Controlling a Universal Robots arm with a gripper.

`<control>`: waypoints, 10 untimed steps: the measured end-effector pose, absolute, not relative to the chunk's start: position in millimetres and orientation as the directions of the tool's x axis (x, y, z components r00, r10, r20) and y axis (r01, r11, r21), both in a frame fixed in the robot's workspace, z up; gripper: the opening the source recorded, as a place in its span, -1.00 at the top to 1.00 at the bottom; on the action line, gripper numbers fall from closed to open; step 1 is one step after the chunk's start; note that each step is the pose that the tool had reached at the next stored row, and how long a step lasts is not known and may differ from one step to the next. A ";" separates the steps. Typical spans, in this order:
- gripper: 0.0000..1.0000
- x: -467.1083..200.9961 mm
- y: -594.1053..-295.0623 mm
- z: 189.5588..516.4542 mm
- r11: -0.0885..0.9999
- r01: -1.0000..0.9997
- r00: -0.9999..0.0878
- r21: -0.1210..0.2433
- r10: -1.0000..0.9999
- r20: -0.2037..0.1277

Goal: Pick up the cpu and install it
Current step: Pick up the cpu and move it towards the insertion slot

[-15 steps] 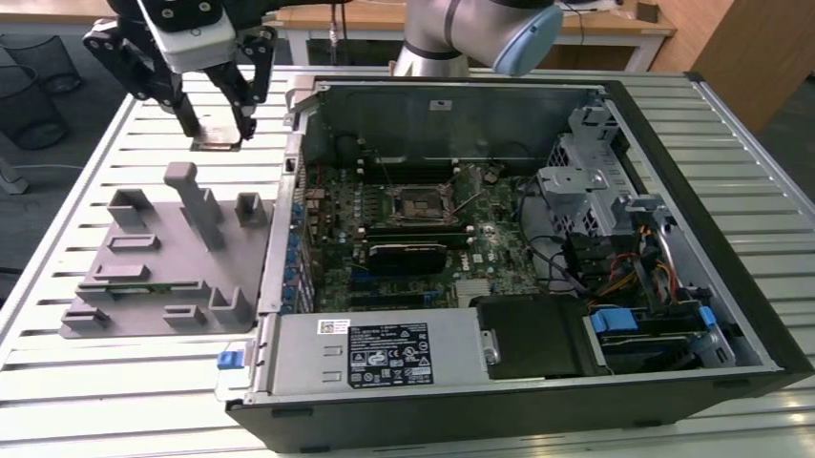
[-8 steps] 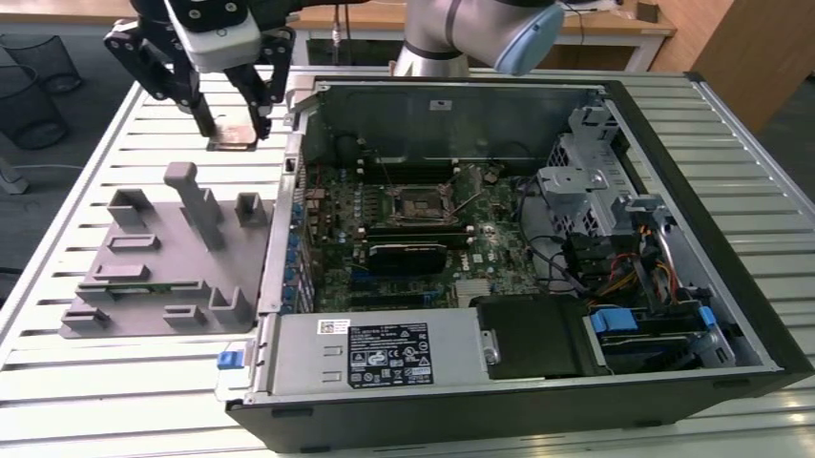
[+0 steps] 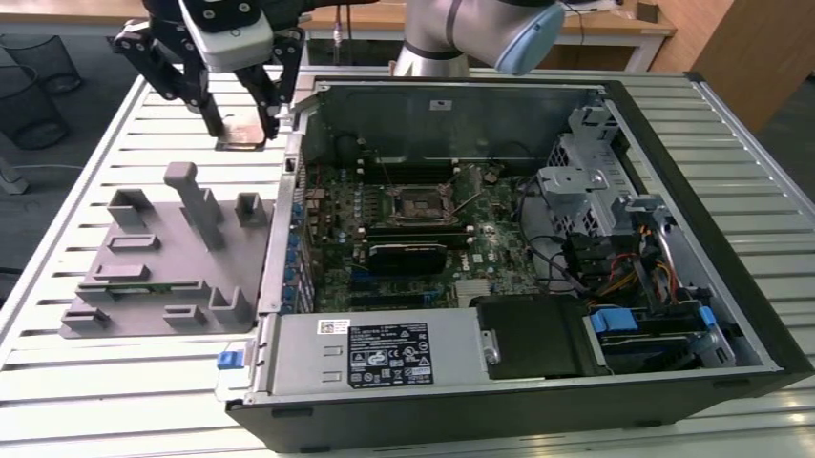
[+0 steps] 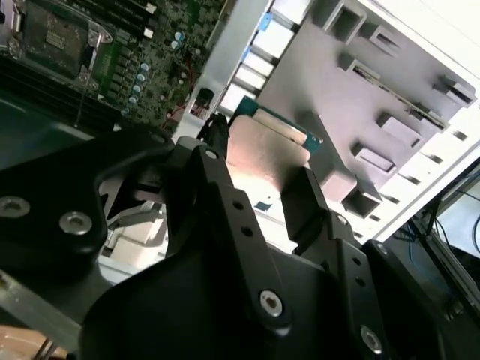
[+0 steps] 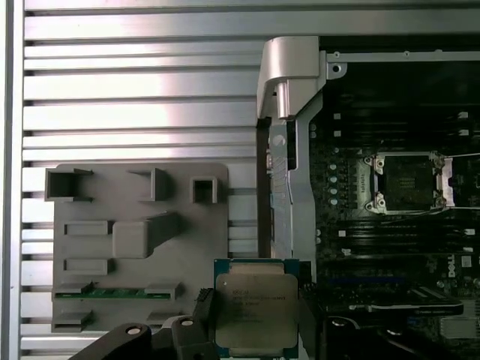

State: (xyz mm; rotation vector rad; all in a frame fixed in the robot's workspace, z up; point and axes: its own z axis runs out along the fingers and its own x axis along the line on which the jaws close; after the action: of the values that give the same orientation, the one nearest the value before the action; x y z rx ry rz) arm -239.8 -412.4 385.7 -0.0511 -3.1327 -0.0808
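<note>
A slatted metal worktop (image 3: 102, 382) carries an open desktop computer case (image 3: 510, 422) lying on its side, with its interior facing up. Inside it sit a green motherboard (image 3: 382, 262), a silver power supply (image 3: 369, 351) at the near end, drive bays with blue tabs (image 3: 617, 320) and bundled cables at the exterior view's right. The square CPU socket (image 3: 418, 203) in the middle of the board stands empty, its metal frame around a bare dark bed; the first wrist view shows it too (image 5: 406, 182).

On the exterior view's left, just beside the case, lies a grey moulded fixture tray (image 3: 153, 277) with raised posts and several slots. One slot holds a green-edged memory stick (image 5: 120, 293) lying lengthwise; the other slots look unfilled.

The power supply bears a large white label with dense print and symbols, and a smaller white sticker sits near it. The print is too small to make out.

The hand (image 3: 242, 134) hangs over the worktop at the far left, just outside the case's far-left corner. Its black fingers (image 4: 217, 187) are closed in on two opposite edges of the cpu (image 5: 256, 311). The cpu lies flat and level, with its silver lid up and faint print on it. A thin green border shows around the lid. It is near square, so no long axis stands out, and its edges run roughly parallel to the case wall.
</note>
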 end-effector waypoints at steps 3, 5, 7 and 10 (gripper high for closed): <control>-0.06 -234.6 -412.3 385.7 0.998 0.033 -0.999 0.051 0.032 0.008; -0.06 -230.9 -412.1 385.7 0.998 0.033 -0.999 0.051 0.032 0.008; -0.06 -227.0 -411.8 385.7 0.998 0.033 -0.999 0.051 0.032 0.008; -0.06 -218.9 -411.5 385.7 0.998 0.033 -0.999 0.051 0.032 0.008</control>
State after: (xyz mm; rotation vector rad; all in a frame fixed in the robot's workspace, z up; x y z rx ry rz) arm -218.9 -411.5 385.7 -0.0509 -3.1327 -0.0809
